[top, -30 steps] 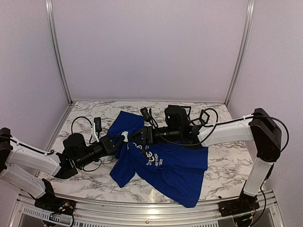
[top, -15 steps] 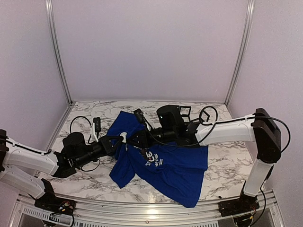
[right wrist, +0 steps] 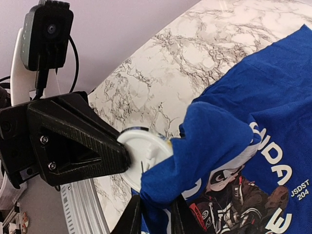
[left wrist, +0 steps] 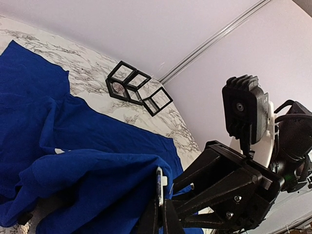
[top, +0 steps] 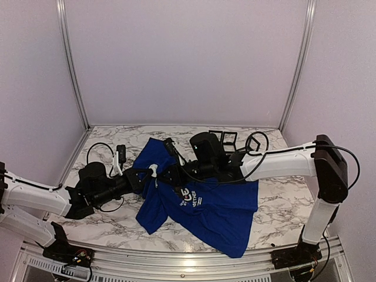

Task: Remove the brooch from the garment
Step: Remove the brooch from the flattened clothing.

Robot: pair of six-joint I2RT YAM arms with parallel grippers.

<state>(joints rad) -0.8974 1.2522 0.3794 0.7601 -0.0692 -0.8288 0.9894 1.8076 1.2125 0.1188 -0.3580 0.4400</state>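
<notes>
The royal-blue T-shirt [top: 217, 205] lies crumpled on the marble table, its panda print facing up [right wrist: 234, 195]. A white round brooch [top: 153, 170] sits on a raised fold near the shirt's left side. My left gripper [top: 148, 174] is shut on the brooch; the left wrist view shows it edge-on [left wrist: 159, 187] between the shut fingers [left wrist: 159, 207]. My right gripper [top: 170, 174] is shut on the blue fold right beside the brooch [right wrist: 139, 148]. Its fingers pinch the cloth [right wrist: 155, 209], which covers part of the disc. The two grippers almost touch.
Black open square frames [top: 223, 138] lie at the back of the table behind the shirt and also show in the left wrist view [left wrist: 129, 80]. A small black camera is mounted on my left gripper. A metal rail [top: 176, 264] runs along the front edge.
My right arm has swung left and drawn closer to the left gripper, with the blue fold in its jaws. The left gripper has kept its hold on the brooch and barely moved.
</notes>
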